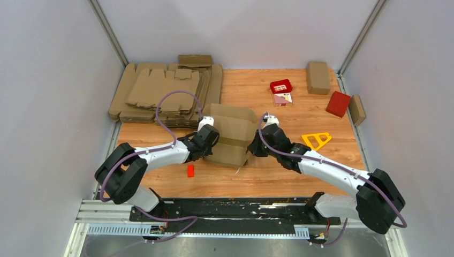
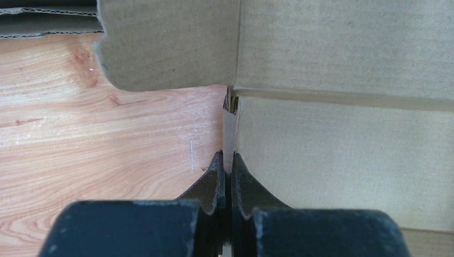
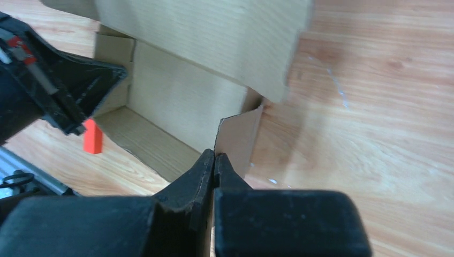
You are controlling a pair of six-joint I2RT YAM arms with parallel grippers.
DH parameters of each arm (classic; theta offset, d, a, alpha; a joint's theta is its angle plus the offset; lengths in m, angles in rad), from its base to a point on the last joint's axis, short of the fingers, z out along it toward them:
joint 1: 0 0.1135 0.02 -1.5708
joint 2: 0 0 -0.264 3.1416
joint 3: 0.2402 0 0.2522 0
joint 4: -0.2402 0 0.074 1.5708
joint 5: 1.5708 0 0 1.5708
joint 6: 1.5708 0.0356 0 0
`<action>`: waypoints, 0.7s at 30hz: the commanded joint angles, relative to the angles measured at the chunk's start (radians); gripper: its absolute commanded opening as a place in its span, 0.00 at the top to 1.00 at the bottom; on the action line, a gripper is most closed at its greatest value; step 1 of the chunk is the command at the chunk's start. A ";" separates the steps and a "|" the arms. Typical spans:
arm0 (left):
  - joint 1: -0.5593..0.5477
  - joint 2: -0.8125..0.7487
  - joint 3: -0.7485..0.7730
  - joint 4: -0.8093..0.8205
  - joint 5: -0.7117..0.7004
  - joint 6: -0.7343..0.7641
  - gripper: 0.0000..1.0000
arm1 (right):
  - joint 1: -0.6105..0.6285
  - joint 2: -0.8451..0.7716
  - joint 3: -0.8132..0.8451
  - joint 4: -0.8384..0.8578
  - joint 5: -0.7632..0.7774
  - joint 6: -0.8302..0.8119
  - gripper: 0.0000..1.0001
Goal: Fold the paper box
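Paper box (image 1: 230, 136), half-formed, stands at the centre of the desk (image 1: 300, 107). Left tool (image 2: 227, 160), at the box's 9 o'clock, is clamped on a side-wall edge; right tool (image 3: 214, 158), at 3 o'clock, is pinched together on the opposite small flap. Opposed grips probably brace the walls upright for folding. Spare flat blanks (image 1: 160, 93) lie at 11 o'clock.

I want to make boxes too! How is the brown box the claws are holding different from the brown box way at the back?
The paper box between the claws is half-folded, with flaps standing open; the closed box at the back right is fully shut. The paper box is pinched on both sides by the left claw and right claw; the closed box sits alone, untouched. The paper box looks bigger. Both are plain brown cardboard.
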 commanded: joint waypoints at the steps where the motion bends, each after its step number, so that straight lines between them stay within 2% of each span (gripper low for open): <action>1: 0.002 0.020 0.034 0.000 0.000 -0.028 1.00 | 0.005 0.083 0.079 0.104 -0.141 -0.019 1.00; 7: 0.002 0.010 0.028 0.004 -0.007 -0.030 1.00 | 0.004 0.140 0.098 0.134 -0.175 -0.082 0.80; 12: 0.002 0.016 0.035 -0.009 -0.019 -0.032 1.00 | -0.004 0.152 0.077 0.143 -0.150 -0.115 0.78; 18: 0.002 0.024 0.037 -0.009 -0.012 -0.032 1.00 | -0.043 0.170 0.028 0.240 -0.236 -0.099 0.79; 21: 0.002 0.028 0.041 -0.015 -0.018 -0.031 1.00 | -0.049 0.154 0.048 0.200 -0.228 -0.119 0.71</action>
